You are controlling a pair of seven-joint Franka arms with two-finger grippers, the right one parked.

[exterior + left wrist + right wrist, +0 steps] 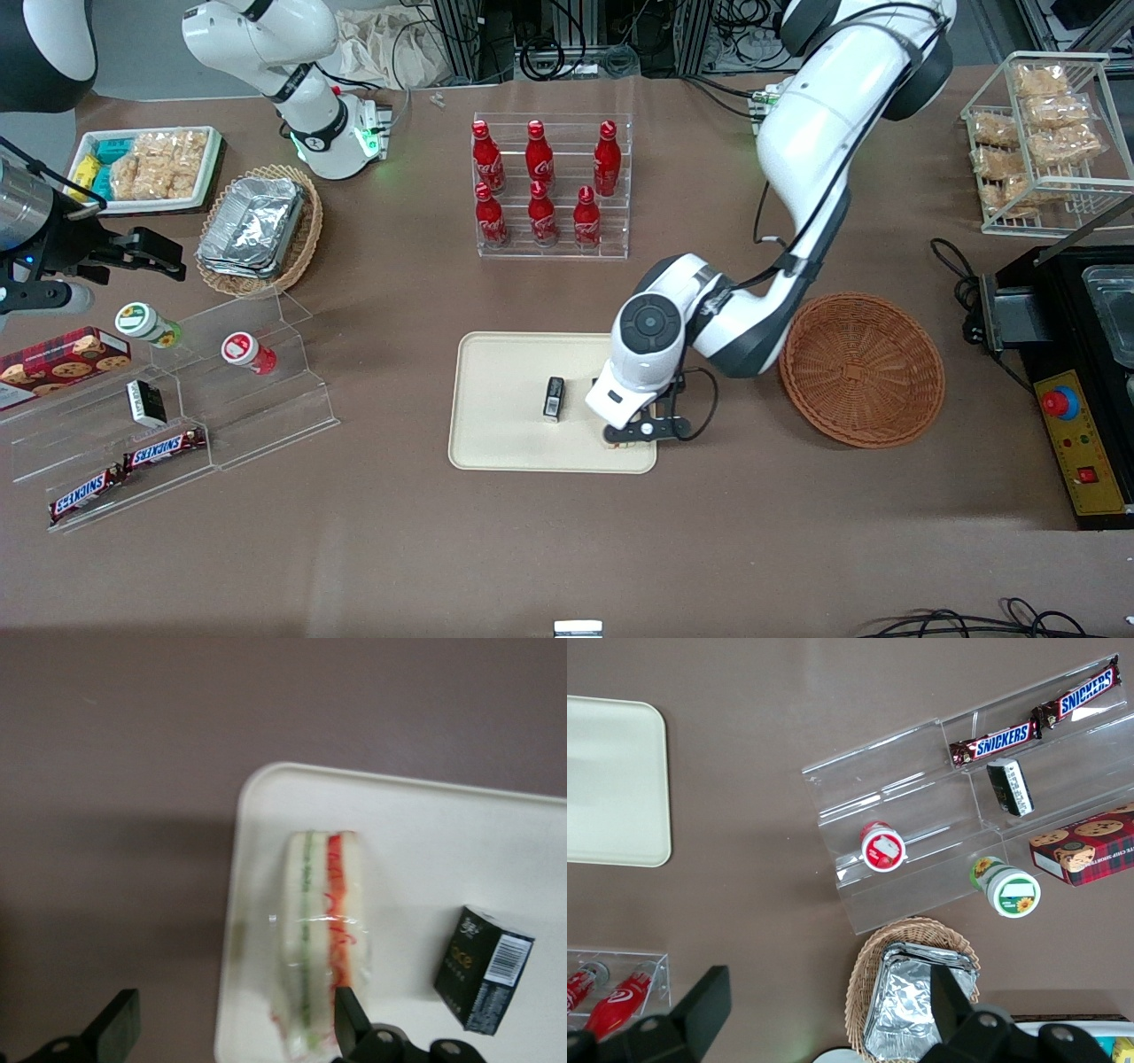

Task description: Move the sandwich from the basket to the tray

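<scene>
So from the front view, the working arm is bent down over the tray (496, 416), at its corner nearest the camera on the working arm's end; the gripper (640, 436) is moving well above that corner and the wrist housing hides nearly all of the sandwich (619, 444), only a sliver of it peeks out under the fingers; the reddish-brown basket (861, 369) is empty and sits beside the tray toward the working arm's end, apart from it; a small black box (554, 397) stands on the tray just beside the gripper, toward the parked arm's end.

Left wrist view tells the real story; the sandwich (321, 935) is lying on the tray (425, 833), close to its rim, with its long axis running straight away from the gripper (232, 1023); the fingers are spread wide apart with nothing clamped; one fingertip (347, 1012) is right at the sandwich's red-filling side, the other (120, 1020) hangs out over bare table, well off the tray; looks to me like the drop is done and what's left is to lift further up; the black box (484, 968) is near that one finger, so I'd avoid any sideways drift.

Right wrist view is just the parked arm's scenery; a corner of the tray (616, 784), a clear stepped stand (921, 815) with Snickers bars (1032, 713), and the foil containers (920, 1001) in their tan basket; nothing in the way.
</scene>
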